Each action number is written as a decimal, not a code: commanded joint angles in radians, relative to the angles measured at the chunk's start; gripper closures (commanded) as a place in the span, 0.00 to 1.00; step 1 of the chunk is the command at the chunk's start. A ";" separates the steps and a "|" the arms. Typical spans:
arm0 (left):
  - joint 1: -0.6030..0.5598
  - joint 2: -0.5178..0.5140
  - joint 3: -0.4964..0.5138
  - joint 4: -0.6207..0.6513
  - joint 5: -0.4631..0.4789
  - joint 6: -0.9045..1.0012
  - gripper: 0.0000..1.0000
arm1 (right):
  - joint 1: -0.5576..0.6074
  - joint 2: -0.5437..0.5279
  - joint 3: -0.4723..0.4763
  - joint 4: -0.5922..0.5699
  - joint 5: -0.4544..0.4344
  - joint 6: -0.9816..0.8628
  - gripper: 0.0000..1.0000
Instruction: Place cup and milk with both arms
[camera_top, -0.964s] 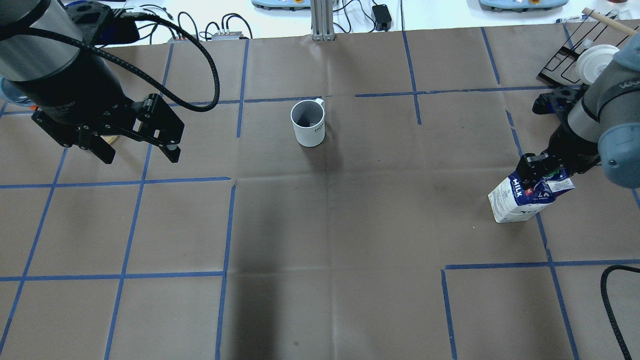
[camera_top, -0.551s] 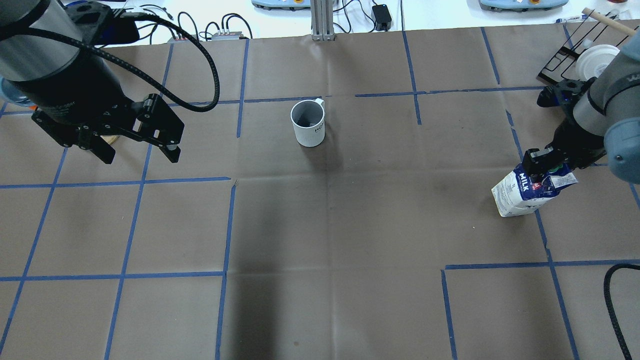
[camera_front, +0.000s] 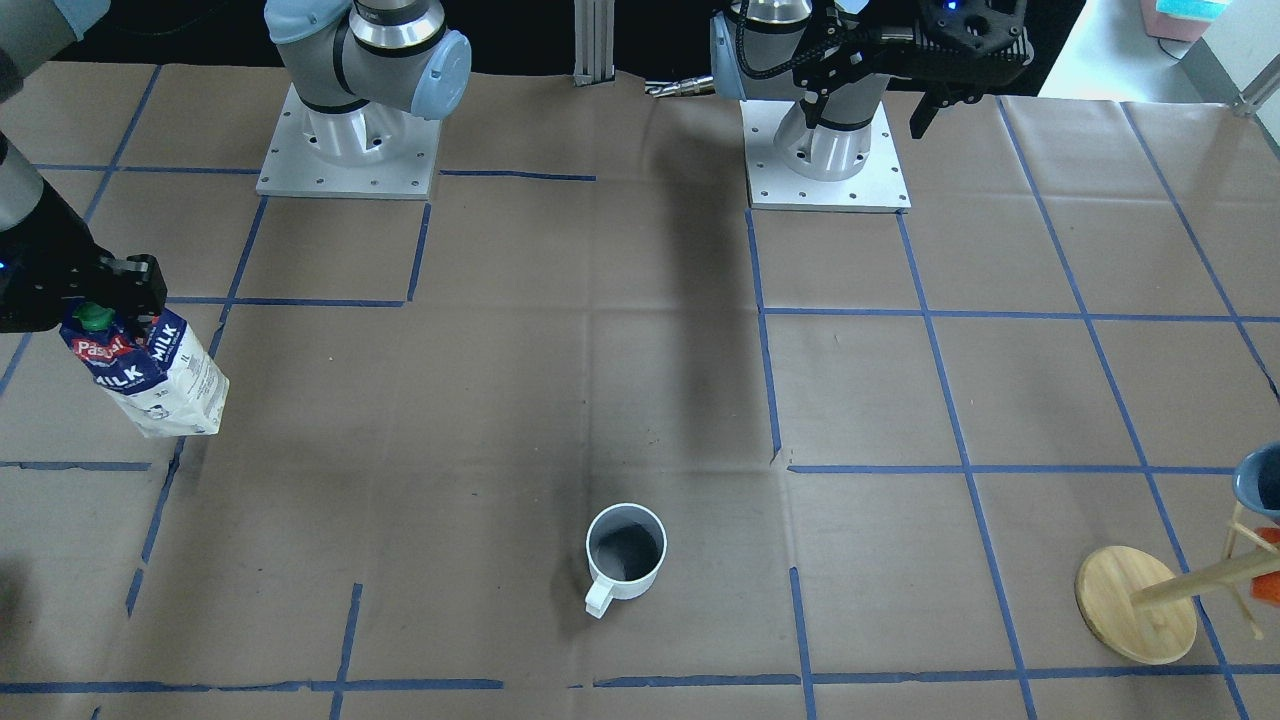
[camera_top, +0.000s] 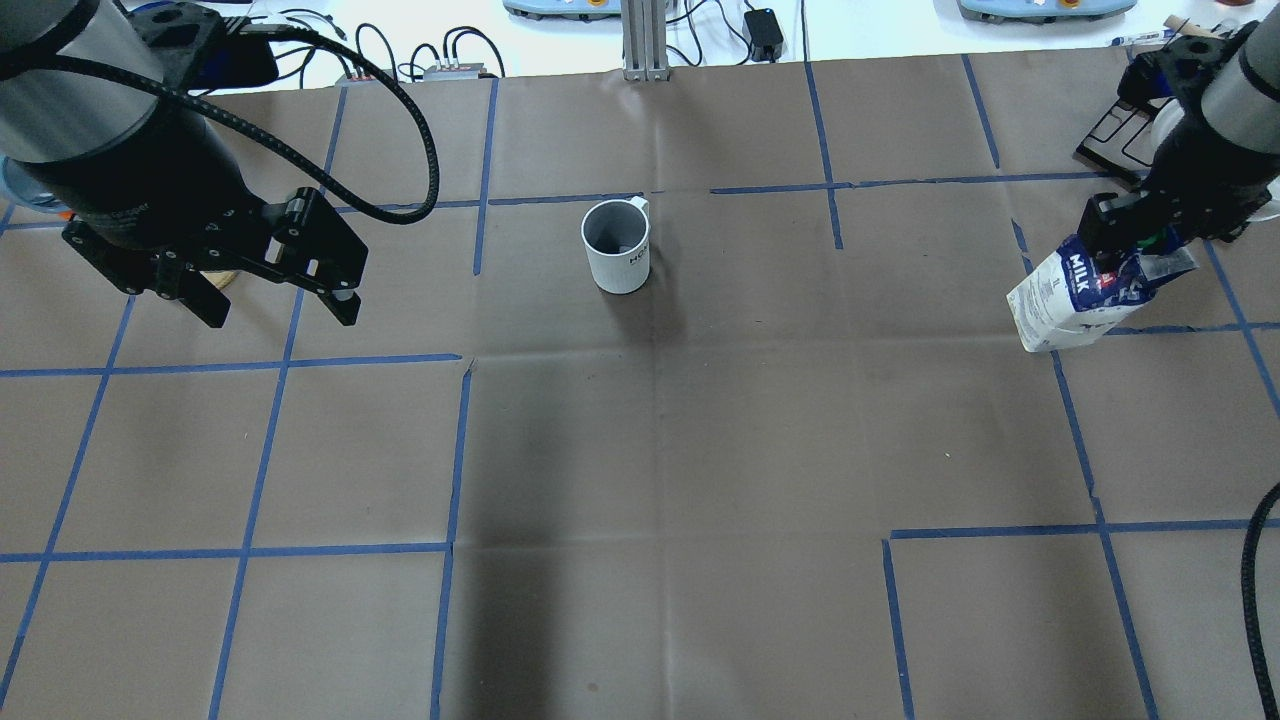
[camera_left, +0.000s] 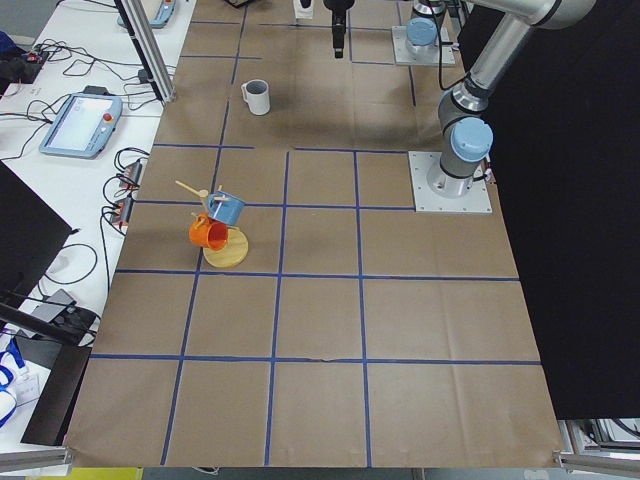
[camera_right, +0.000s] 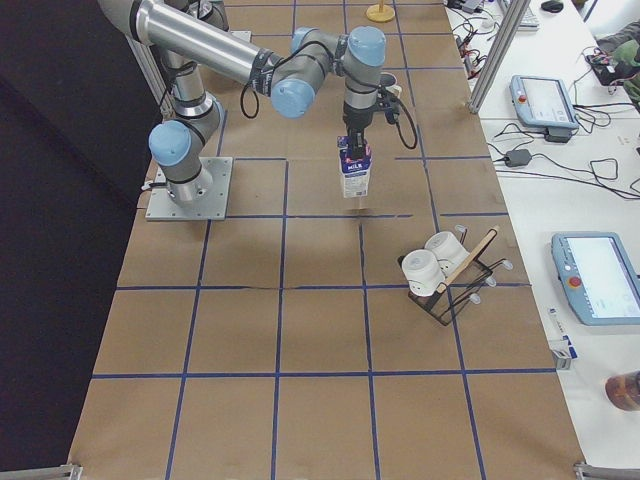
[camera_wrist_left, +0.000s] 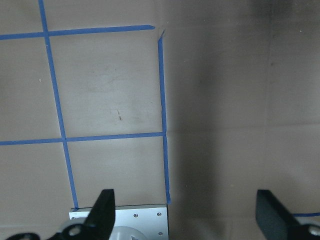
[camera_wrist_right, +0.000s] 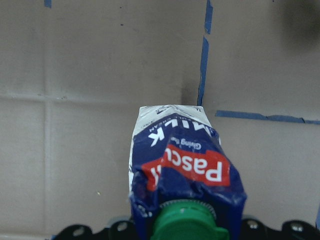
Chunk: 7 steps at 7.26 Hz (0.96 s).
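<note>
Clock directions here treat the overhead view as a dial, with twelve at the far edge of the table (camera_top: 700, 450), which was covered in brown paper and marked with a grid of blue tape.

At about ten o'clock, the left end effector (camera_top: 280, 308) hung above the paper. Its two black fingers (camera_wrist_left: 102, 212) were spread wide apart, with nothing between them. The wrist camera there showed only paper, tape lines and a corner of a metal base plate below.

Near the middle, a little toward twelve o'clock, the cup (camera_top: 617, 247) stood upright and alone. It was white outside and dark grey inside, and its handle pointed toward one o'clock. It was well apart from both arms.

At about two o'clock, the right end effector (camera_top: 1125, 235) was clamped on the folded top of the milk (camera_top: 1075, 295), just beside the green cap (camera_wrist_right: 184, 220). The carton had a navy top with red and white lettering over a white body. Its base was clear of the table.

Beyond it, at the far right edge, sat a black wire rack (camera_right: 445, 290) holding white cups. A wooden mug stand (camera_front: 1135, 605) with a blue and an orange cup stood at the far left corner.
</note>
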 joint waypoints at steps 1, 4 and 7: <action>0.000 0.001 0.000 0.000 0.000 0.001 0.00 | 0.154 0.106 -0.169 0.070 -0.008 0.146 0.55; 0.000 0.001 0.000 0.000 0.002 0.001 0.00 | 0.369 0.312 -0.430 0.147 -0.001 0.425 0.54; 0.000 0.001 0.000 0.000 0.000 0.001 0.00 | 0.535 0.557 -0.705 0.153 0.003 0.648 0.51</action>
